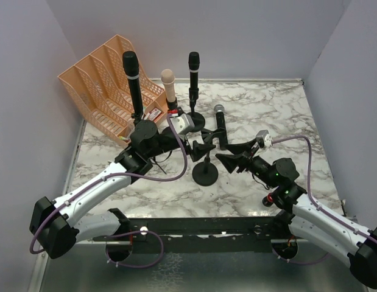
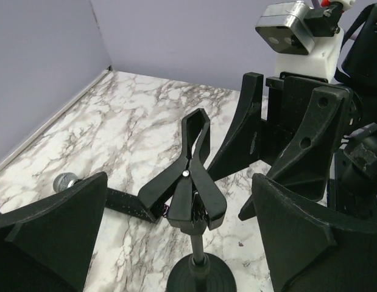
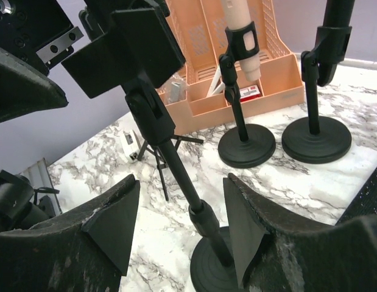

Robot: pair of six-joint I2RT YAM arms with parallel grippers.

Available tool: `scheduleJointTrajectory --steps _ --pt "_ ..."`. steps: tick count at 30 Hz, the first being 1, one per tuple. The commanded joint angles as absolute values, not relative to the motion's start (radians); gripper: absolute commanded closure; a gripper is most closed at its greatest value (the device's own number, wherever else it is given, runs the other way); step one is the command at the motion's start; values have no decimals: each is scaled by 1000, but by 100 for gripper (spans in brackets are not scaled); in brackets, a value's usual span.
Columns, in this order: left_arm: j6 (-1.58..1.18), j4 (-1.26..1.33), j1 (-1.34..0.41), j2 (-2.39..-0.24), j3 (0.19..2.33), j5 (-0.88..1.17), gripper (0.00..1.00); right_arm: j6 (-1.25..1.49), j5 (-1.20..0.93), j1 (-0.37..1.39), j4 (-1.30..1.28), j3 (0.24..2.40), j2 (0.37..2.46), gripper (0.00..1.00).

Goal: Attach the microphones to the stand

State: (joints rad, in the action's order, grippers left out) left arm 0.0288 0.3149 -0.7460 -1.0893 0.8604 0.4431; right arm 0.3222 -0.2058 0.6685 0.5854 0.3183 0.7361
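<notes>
The empty stand [image 1: 204, 174] rises at the table's middle, its spring clip [image 2: 191, 176] holding nothing. Behind it the microphone with the silver mesh head [image 1: 220, 125] lies flat on the marble, head toward the back wall. My left gripper [image 1: 202, 145] is open, its fingers wide on either side of the clip. My right gripper [image 3: 181, 198] is open too, with the stand's pole [image 3: 176, 176] standing free just beyond its fingertips. A black microphone [image 1: 132, 79], a peach-pink one [image 1: 169, 84] and another black one [image 1: 193, 68] sit upright in their own stands at the back.
An orange file organizer [image 1: 100, 79] fills the back left corner, with a small red-topped item [image 3: 249, 92] in its front tray. A small black tripod [image 3: 159, 152] and a white gadget [image 3: 128, 143] lie near it. The two grippers face each other closely.
</notes>
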Motion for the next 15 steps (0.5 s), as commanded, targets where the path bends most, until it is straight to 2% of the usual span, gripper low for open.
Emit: scheduleJointTrajectory --steps 1,6,15 --pt "67 340 -726 -1145 919 565 1 342 -159 672 526 298 708 39" --pt "52 341 -686 -1182 949 662 8 342 -159 672 517 299 710 39" --pt "14 341 -659 -1170 915 711 31 336 -135 672 514 303 716 40"
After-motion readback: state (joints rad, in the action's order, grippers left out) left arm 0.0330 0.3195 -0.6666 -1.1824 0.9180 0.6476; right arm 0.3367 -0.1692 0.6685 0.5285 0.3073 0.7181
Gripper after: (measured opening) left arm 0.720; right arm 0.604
